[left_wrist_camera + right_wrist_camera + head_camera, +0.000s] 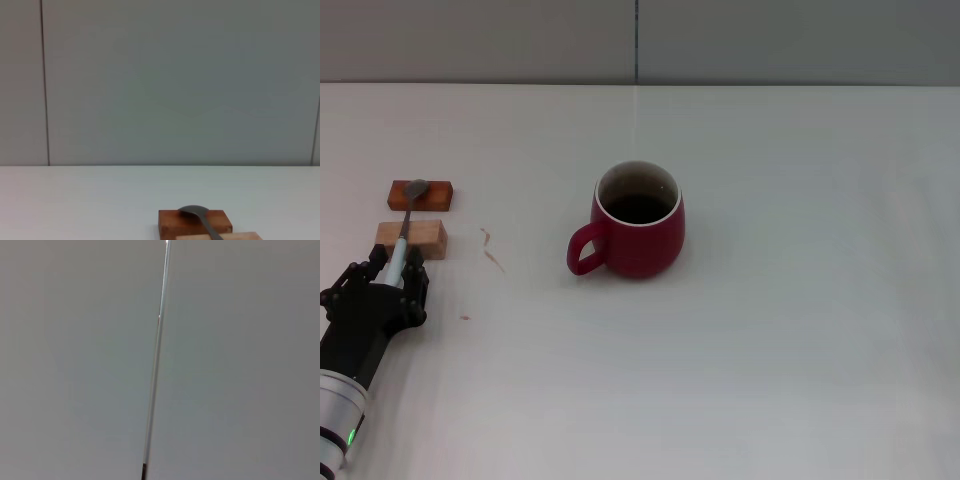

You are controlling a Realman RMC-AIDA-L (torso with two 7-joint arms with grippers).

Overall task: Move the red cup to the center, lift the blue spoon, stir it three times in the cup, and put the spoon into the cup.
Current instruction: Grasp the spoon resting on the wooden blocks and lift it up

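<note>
Left gripper [396,268] sits at the table's [800,350] left edge, fingers [415,272] narrowly parted around the blue spoon's [404,222] handle end; I think they touch it, but I cannot tell. Its bowl rests on the darker wooden block [420,195], its handle crosses the paler block [412,240]. Mid-table stands the red cup [630,222], bare surface all around. My right gripper is out of view.

The red cup [638,222] stands alone near the middle of the bench [800,330], with bare surface on all sides. At the left edge, two wooden blocks [416,215] carrying the blue spoon [406,212] lie just before the left claw [388,272].
</note>
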